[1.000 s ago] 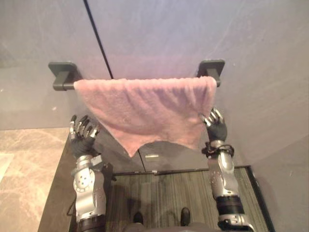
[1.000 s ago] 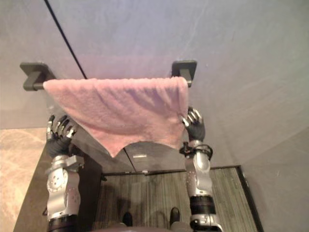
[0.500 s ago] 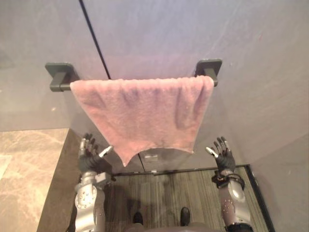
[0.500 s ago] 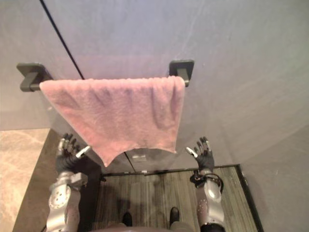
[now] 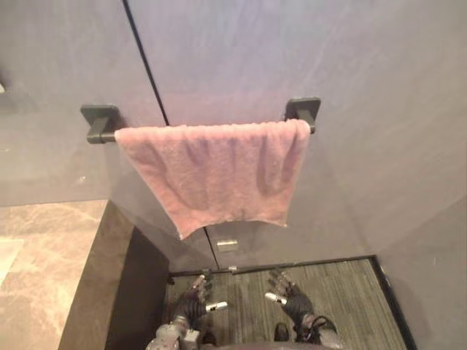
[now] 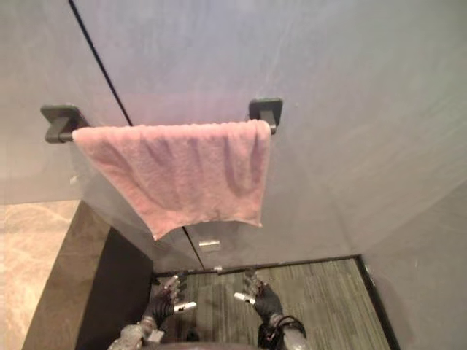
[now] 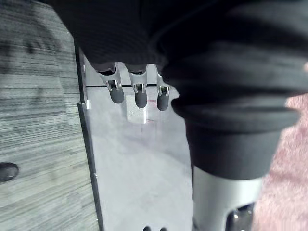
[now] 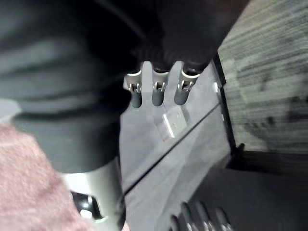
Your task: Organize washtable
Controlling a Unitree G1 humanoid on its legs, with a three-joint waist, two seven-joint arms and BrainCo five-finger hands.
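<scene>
Your pink terry-cloth towel (image 5: 219,175) is draped over the dark grey wall-mounted bar (image 5: 101,124). It is spread along nearly the whole span between the two square brackets, which lets it air and look neat. The hang is not even, though. On your right the edge drops to a corner, while on your left the edge slants in from the bar to a lower corner about a third of the way across, with the hem arched between them. That slant suggests the cloth sits skewed on the bar. How much of it falls behind, against the smooth grey wall panel (image 5: 343,95), is hidden, so I cannot say whether it is balanced front to back.

Both hands hang low, well below the towel and apart from it. The left hand (image 5: 194,300) and the right hand (image 5: 290,297) have relaxed, spread fingers and grasp nothing. Each wrist view shows straight fingers over bare wall and floor.

The beige marbled stone counter (image 5: 44,248) lies off to your left. I judge the towel step as not yet done. If you want it square, you would need to tug the left side level.
</scene>
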